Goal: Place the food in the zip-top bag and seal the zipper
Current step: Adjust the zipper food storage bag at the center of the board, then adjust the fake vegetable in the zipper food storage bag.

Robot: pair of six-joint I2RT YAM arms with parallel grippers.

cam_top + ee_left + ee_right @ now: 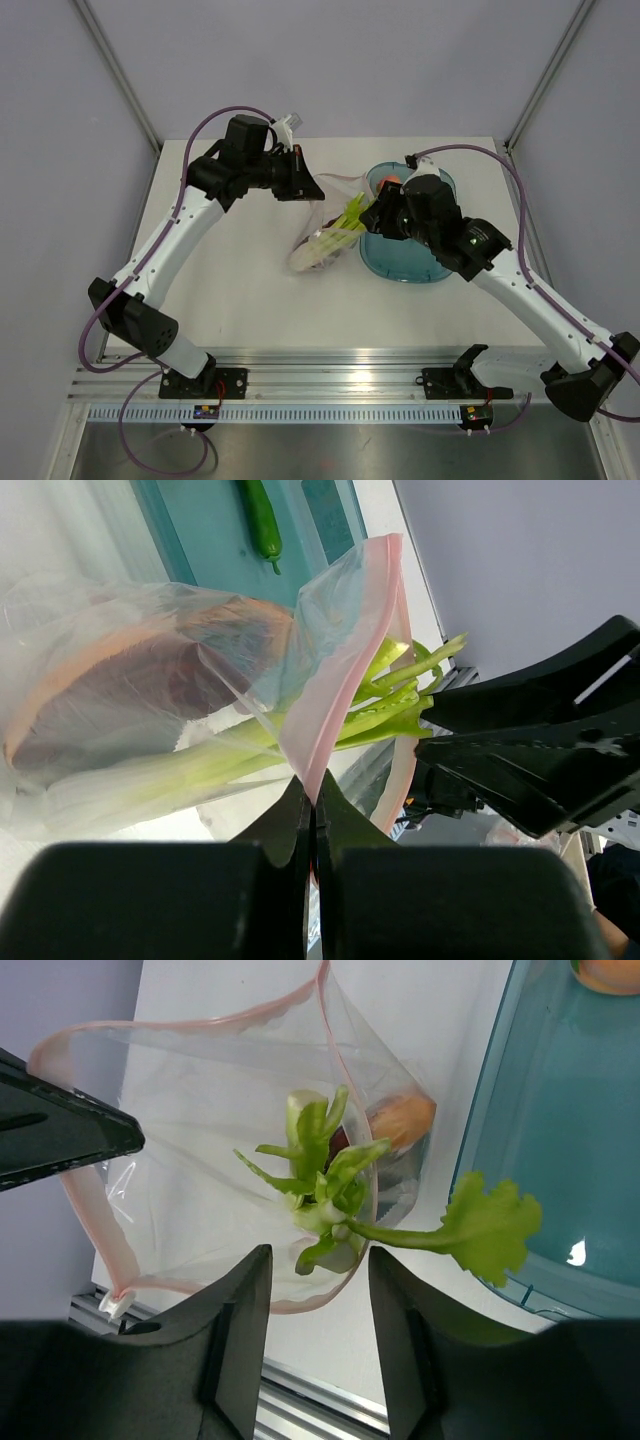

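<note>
Both arms [170,235] bend inward; the left gripper [312,790] pinches the pink zipper [335,705] of the clear bag [320,245], holding its mouth open. Green stalks [320,1175] poke from that mouth beside a long red-brown item with a tan edge. The right gripper [318,1260] hangs above, fingers spread, and the teal tray [410,265] alongside holds a chili [262,520] and a peach [605,972].
</note>
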